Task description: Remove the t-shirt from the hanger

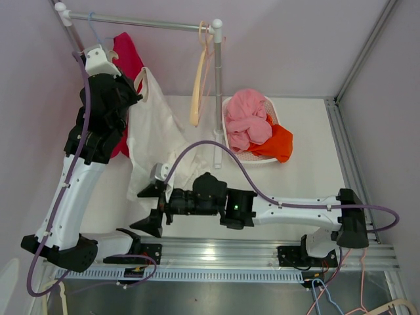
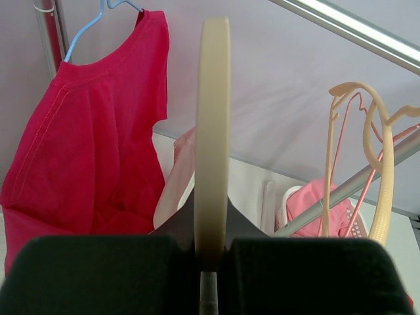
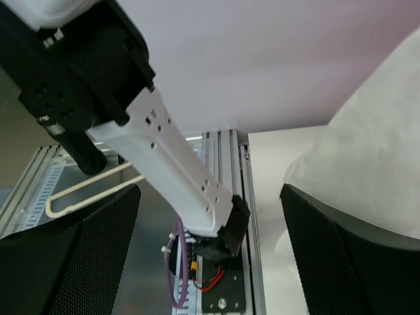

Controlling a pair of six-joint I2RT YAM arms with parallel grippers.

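Note:
A white t-shirt (image 1: 154, 138) hangs from a cream hanger (image 1: 140, 80) and drapes down onto the table. My left gripper (image 1: 134, 90) is shut on that hanger, which stands edge-on between its jaws in the left wrist view (image 2: 213, 131); a fold of the shirt (image 2: 174, 190) shows below it. My right gripper (image 1: 149, 209) is open and empty, low by the shirt's bottom hem. In the right wrist view the shirt (image 3: 374, 151) lies just beyond the right finger (image 3: 354, 262), not between the jaws.
A red t-shirt (image 1: 128, 56) on a blue hanger hangs from the rack rod (image 1: 144, 21) behind my left gripper. Empty cream and pink hangers (image 1: 197, 92) hang near the rack post. A white basket (image 1: 231, 141) holds pink and orange clothes.

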